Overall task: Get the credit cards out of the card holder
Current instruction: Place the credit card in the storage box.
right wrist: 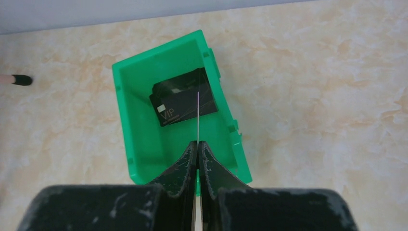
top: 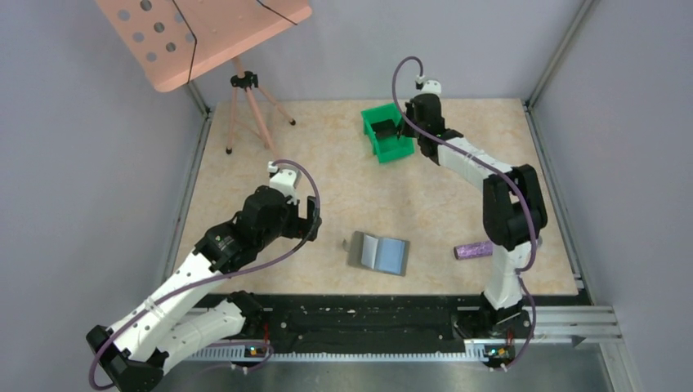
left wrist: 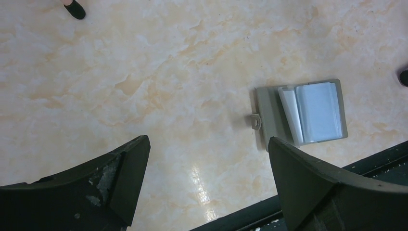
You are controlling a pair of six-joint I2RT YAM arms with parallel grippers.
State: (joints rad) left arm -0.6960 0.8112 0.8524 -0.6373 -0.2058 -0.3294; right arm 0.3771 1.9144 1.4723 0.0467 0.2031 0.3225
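Observation:
The grey card holder [top: 380, 253] lies open and flat near the table's front, its light blue inner panel up. It also shows at the right of the left wrist view, card holder [left wrist: 300, 113]. My left gripper [top: 310, 220] [left wrist: 208, 141] hovers to its left, open and holding nothing. My right gripper [top: 406, 126] [right wrist: 197, 143] is over the green bin [right wrist: 125, 120] at the back, shut on a thin credit card [right wrist: 197, 118] seen edge-on and sticking out past the fingertips. Black cards [right wrist: 183, 103], one marked VIP, lie in the bin.
A purple cylinder [top: 473, 249] lies by the right arm's base. A small tripod [top: 245, 90] stands at the back left under a pink perforated board [top: 196, 33]. The green bin [top: 388, 133] sits at the back centre. A black rail runs along the front edge.

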